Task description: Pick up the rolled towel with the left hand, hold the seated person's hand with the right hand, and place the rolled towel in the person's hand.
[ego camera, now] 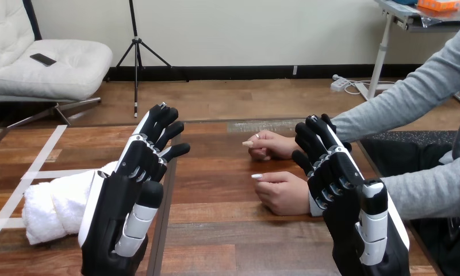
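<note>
While your left hand, beside the rolled towel, and right hand hang spread and empty, you should grasp the towel first.

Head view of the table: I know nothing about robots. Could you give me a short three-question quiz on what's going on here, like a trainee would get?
1. True or false: the left hand has its fingers curled round the rolled towel.
2. Where does the rolled towel lie? A: on the table, at the view's left. B: on the floor. C: in a basket.
3. Fill in, open or shut: the right hand is ____.
Key: 1 false; 2 A; 3 open.
</note>
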Motion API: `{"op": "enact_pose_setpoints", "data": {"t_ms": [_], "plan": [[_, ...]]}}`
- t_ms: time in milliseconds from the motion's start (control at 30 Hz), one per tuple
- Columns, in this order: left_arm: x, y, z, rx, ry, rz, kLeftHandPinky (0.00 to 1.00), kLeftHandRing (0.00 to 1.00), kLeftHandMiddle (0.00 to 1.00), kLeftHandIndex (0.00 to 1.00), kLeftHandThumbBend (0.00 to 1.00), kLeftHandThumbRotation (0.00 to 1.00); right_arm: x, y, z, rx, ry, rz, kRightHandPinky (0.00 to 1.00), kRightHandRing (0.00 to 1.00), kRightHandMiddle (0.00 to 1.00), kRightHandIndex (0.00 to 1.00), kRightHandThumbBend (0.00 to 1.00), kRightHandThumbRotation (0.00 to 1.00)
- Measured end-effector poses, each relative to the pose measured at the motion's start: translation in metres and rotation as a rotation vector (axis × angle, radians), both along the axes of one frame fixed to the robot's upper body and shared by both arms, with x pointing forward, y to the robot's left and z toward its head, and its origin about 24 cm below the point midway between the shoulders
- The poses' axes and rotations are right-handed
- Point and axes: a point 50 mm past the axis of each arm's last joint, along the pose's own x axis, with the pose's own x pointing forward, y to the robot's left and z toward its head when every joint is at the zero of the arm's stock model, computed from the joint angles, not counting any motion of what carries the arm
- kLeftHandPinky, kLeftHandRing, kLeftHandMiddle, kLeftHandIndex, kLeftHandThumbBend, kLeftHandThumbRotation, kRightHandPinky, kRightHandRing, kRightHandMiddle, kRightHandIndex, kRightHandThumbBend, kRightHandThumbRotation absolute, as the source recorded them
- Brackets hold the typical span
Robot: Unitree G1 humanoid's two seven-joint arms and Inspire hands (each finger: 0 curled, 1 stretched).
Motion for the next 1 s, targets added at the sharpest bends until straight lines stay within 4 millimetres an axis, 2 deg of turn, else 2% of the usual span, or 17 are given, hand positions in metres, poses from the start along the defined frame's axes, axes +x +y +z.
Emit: {"op": "enact_pose_setpoints", "data": {"t_ms": [600,1000], "plan": [[0.000,0.001,-0.001,0.052,-0.008,0.028,0.77,0.88,0.90,0.90,0.81,0.85,0.000,0.000,0.000,0.000,0.000,0.000,1.00,0.99,0.96,0.95,0.72,1.00],[0.000,0.011,-0.005,0.193,-0.015,0.099,0.81,0.91,0.92,0.89,0.93,0.81,0.000,0.000,0.000,0.000,0.000,0.000,1.00,0.99,0.96,0.95,0.71,1.00]]}}
